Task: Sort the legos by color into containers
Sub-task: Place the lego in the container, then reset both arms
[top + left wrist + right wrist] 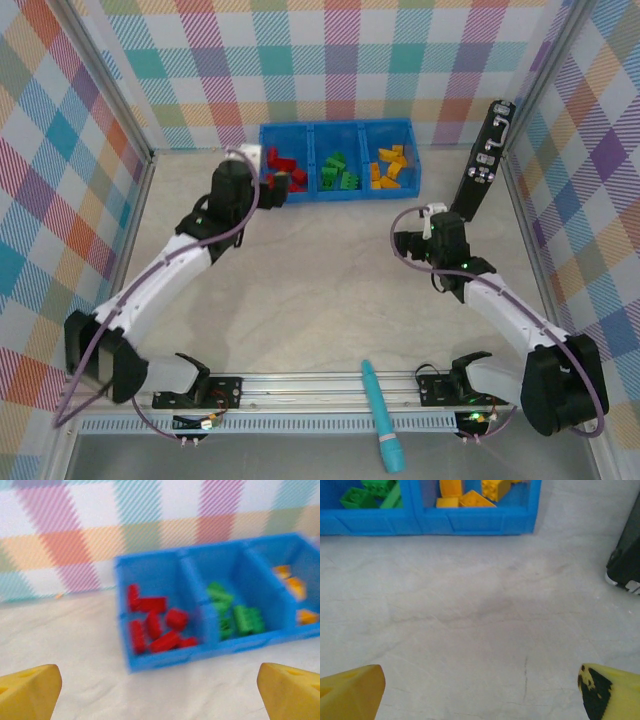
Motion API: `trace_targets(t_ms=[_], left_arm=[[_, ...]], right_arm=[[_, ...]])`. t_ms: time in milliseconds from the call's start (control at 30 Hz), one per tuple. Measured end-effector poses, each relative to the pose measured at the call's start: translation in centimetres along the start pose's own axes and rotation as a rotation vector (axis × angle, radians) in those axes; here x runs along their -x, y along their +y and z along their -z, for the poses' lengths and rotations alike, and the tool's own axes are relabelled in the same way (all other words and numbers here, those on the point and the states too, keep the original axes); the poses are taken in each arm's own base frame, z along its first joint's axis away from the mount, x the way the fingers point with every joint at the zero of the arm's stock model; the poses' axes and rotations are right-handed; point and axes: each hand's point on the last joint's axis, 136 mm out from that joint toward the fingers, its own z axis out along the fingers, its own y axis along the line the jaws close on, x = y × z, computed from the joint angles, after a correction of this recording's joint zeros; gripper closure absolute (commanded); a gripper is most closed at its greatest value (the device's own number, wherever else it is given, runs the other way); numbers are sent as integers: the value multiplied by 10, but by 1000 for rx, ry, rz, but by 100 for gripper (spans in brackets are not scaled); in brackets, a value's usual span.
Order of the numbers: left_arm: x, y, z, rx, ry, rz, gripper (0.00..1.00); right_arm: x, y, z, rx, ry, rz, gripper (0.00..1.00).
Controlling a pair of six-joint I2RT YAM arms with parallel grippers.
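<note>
- Legos [337, 172]: three colour groups, all lying inside the bin [350, 194], at the far middle of the table.
- Red bricks [284, 168]: about seven, heaped in the left compartment; left wrist view blurred, so count approximate.
- Green bricks [337, 174]: about five, in the middle compartment; some overlapping, exact count unclear.
- Yellow bricks [390, 167]: about six, in the right compartment.
- Bin: one, blue, rectangular, split into three equal compartments side by side, long side facing the arms.
- Arms: two, white and black, bolted at the near edge, each with a looping cable.
- Left gripper [160, 692]: at the bin's left front corner, facing the red compartment; yellow fingers [30, 692] wide apart, nothing between them.
- Right gripper [480, 692]: over bare table in front of the bin's right end; fingers [350, 692] wide apart, holding nothing.
- Pen tool [382, 428]: one, teal, lying across the rail [300, 385] between the arm bases.
- Black device [485, 160]: one, tall, with silver parts, leaning at the far right, just beside the bin's right end.
- Table [320, 290]: pale, matt, faintly veined like stone.
- Walls [60, 150]: three, covered in pastel plaid of pink, teal, yellow, orange and purple, framed by metal posts [100, 75].
</note>
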Motion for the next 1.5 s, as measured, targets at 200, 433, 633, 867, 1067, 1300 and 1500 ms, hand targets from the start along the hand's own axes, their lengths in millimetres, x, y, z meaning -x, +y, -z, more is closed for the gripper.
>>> trace_targets(t_ms=[200,433,633,867,1067,1300,1500], left_arm=[[-142,82,-35,302,293,-42,0],[-200,112,-35,394,243,-26,0],[-225,139,-31,358,103,120,0],[-224,128,-65,213,72,178,0],[-205,119,-71,156,22,181,0],[-205,115,-71,142,23,173,0],[-205,113,-71,140,24,171,0]], right_arm=[[-13,-12,-8,-55,-56,55,1],[-15,-22,-9,-99,-197,86,1],[-25,-30,-19,-119,-213,81,1],[-22,-43,-45,-147,-258,127,1],[-25,-94,-66,-152,-213,-19,1],[-13,-84,-68,-68,-233,-36,1],[-15,-78,-69,-33,-221,-33,1]])
